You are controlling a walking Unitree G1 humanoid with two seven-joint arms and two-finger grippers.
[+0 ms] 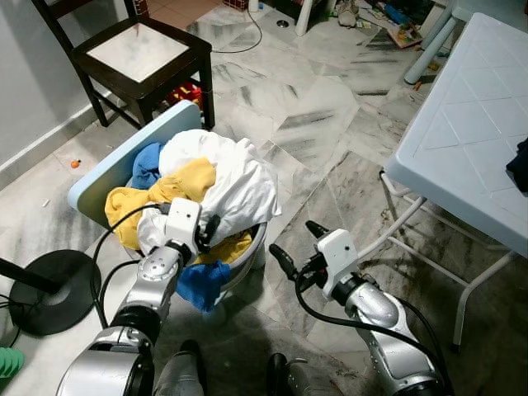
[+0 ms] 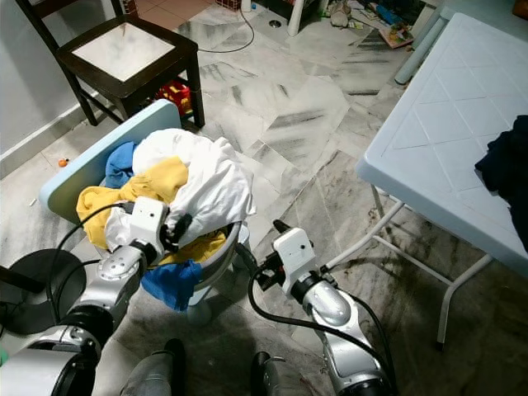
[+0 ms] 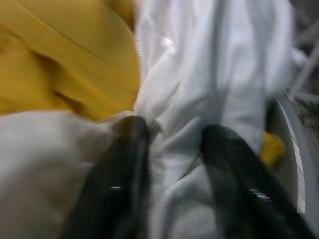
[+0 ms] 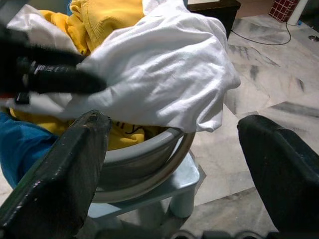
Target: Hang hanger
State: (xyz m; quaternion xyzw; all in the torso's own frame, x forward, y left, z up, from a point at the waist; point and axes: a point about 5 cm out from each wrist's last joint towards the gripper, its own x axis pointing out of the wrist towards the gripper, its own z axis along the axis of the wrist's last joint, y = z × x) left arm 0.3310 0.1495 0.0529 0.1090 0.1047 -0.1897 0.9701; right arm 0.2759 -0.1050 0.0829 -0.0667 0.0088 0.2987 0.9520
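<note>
Item: hanger. You are not being shown one; no hanger can be made out among the laundry, so it is either buried or elsewhere.

Item: white garment [image 1: 235, 177]. It is lying on top of the heap, draping over the rim of the grey basin [image 4: 149, 169], likely because it was piled in last.

Item: left hand [image 3: 172, 144]. You are pressing its two black fingers [image 3: 124, 164] into the white cloth, slightly parted, with a fold bunching between them; whether they are truly gripping it you cannot tell.

Item: right hand [image 1: 295, 242]. You are holding it wide open and empty just beside the basin, facing the heap, seemingly ready to assist.

Item: yellow garment [image 1: 177, 190] and blue garment [image 1: 202, 285], lying under the white one, the blue spilling over the basin's near edge.

Item: pale blue stool [image 4: 187, 186], carrying the basin.

Item: white worktop [image 1: 478, 124], standing well apart on the robot's right, a dark cloth [image 2: 505, 169] resting on it.
</note>
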